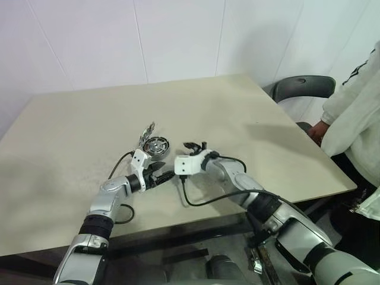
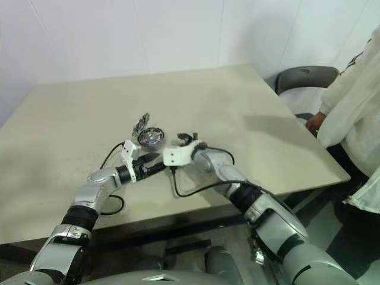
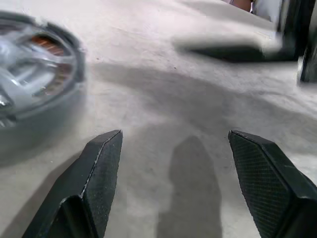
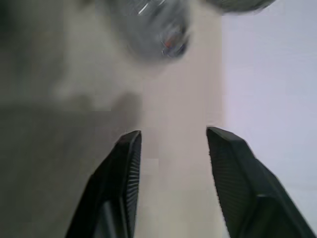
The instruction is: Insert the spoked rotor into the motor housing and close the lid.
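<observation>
Motor housing (image 1: pixel 157 145) sits on the beige table (image 1: pixel 249 119), toward the near-middle, just beyond both grippers; squat round silver-grey cylinder, open top facing up; inside it a spoked silver part lies across the mouth, copper windings showing between the spokes in the left wrist view (image 3: pixel 47 47); whether that spoked part is fully seated, cannot tell; lid (image 1: pixel 146 133) stands tilted on edge at the housing's far-left rim, touching or nearly touching it, not covering the opening; housing therefore uncovered.

Left gripper (image 1: pixel 165 175) low over the table just in front of the housing, pointing toward the robot's right; its two black fingers (image 3: pixel 99 173) spread wide apart, bare table between them, nothing held; housing lies off to one side of them, not between them.

Right gripper (image 1: pixel 193 145) just to the right of the housing, near it but apart; fingers (image 4: pixel 126 168) parted with a clear gap, nothing between them, housing blurred ahead of the tips; black cable loops from its wrist down across the table.

Both grippers close to each other, tips apart, neither touching housing or lid.

Person in a white sleeve (image 1: pixel 350 119) stands at the table's right edge, hand (image 1: pixel 319 130) near the corner; dark chair (image 1: pixel 303 89) behind the far right corner; white wall behind.
</observation>
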Action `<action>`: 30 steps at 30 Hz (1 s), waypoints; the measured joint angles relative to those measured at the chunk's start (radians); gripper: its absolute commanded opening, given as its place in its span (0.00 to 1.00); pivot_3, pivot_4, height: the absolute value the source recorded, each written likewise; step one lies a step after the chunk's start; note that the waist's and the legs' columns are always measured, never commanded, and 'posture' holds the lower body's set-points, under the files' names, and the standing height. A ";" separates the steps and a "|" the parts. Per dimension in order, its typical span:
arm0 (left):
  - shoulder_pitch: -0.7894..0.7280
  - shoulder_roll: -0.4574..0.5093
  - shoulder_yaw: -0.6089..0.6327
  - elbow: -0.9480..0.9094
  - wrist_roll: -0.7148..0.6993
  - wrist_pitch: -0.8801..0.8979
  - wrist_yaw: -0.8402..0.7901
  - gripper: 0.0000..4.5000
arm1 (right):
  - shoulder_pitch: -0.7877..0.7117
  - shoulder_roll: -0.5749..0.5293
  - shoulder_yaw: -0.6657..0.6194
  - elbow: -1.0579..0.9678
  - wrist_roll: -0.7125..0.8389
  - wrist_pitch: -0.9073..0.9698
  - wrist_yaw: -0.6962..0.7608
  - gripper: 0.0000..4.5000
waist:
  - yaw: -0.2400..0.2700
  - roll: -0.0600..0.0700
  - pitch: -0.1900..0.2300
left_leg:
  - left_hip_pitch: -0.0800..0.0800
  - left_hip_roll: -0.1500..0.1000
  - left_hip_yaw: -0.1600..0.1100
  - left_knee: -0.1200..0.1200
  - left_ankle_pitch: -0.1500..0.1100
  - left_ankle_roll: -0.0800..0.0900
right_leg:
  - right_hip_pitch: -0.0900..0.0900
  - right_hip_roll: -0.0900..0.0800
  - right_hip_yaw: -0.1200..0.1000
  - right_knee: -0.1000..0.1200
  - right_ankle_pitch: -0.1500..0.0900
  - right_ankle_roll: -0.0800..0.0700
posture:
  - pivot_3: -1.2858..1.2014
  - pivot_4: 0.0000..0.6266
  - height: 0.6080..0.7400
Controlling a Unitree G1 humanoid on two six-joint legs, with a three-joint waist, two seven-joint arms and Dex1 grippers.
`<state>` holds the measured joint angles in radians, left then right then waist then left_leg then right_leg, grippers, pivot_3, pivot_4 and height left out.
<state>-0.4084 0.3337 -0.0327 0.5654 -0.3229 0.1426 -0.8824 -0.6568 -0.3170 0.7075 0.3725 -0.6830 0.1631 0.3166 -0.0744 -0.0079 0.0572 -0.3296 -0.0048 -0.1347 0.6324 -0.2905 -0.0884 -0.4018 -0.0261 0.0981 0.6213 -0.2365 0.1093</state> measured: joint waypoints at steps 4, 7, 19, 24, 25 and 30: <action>-0.009 -0.002 0.004 0.044 0.014 -0.034 -0.011 0.81 | 0.037 -0.001 -0.026 -0.006 0.000 0.010 0.009 0.48 | -0.004 0.000 0.000 | 0.010 0.000 0.000 -0.001 0.000 0.000 | 0.009 0.001 0.000 0.000 -0.001 0.000 | 0.52 0.00 1.00; -0.018 -0.002 0.007 0.071 0.019 -0.059 -0.023 0.81 | 0.064 0.017 -0.058 -0.018 0.013 0.024 0.012 0.48 | -0.006 0.000 0.000 | 0.010 0.000 0.000 0.000 0.000 0.000 | 0.010 0.001 0.000 0.000 -0.001 0.000 | 0.52 0.00 1.00; 0.057 0.102 0.019 -0.167 -0.054 0.165 -0.108 0.81 | 0.166 0.109 -0.336 -0.214 0.299 0.229 0.139 0.48 | -0.021 -0.001 0.001 | 0.002 0.001 -0.001 -0.004 0.000 0.000 | 0.001 0.000 0.000 -0.001 0.000 0.004 | 0.52 0.00 1.00; 0.010 0.300 0.128 -0.509 -0.297 0.509 -0.184 0.81 | 0.121 0.136 -0.452 -0.291 0.452 0.332 0.210 0.48 | -0.023 0.000 0.002 | -0.008 0.001 -0.003 -0.001 0.000 0.000 | -0.008 0.000 -0.001 0.002 0.001 0.004 | 0.52 0.00 1.00; -0.005 0.332 0.146 -0.539 -0.315 0.532 -0.190 0.81 | 0.107 0.136 -0.458 -0.293 0.466 0.337 0.218 0.48 | -0.024 0.000 0.002 | -0.007 0.001 -0.002 -0.001 0.000 0.000 | -0.008 0.000 -0.001 0.002 0.001 0.004 | 0.52 0.00 1.00; 0.006 0.504 0.188 -0.624 -0.335 0.580 -0.251 0.81 | 0.063 0.137 -0.500 -0.337 0.591 0.419 0.303 0.48 | -0.026 0.002 0.002 | -0.008 0.001 -0.002 -0.004 0.000 0.000 | -0.008 0.000 -0.001 -0.001 0.000 0.004 | 0.52 0.00 1.00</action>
<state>-0.4024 0.8377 0.1549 -0.0588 -0.6582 0.7224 -1.1337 -0.5937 -0.1805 0.2070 0.0359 -0.0920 0.5825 0.6196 -0.1003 -0.0061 0.0596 -0.3376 -0.0042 -0.1367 0.6287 -0.2907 -0.0883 -0.4098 -0.0258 0.0971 0.6203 -0.2363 0.1136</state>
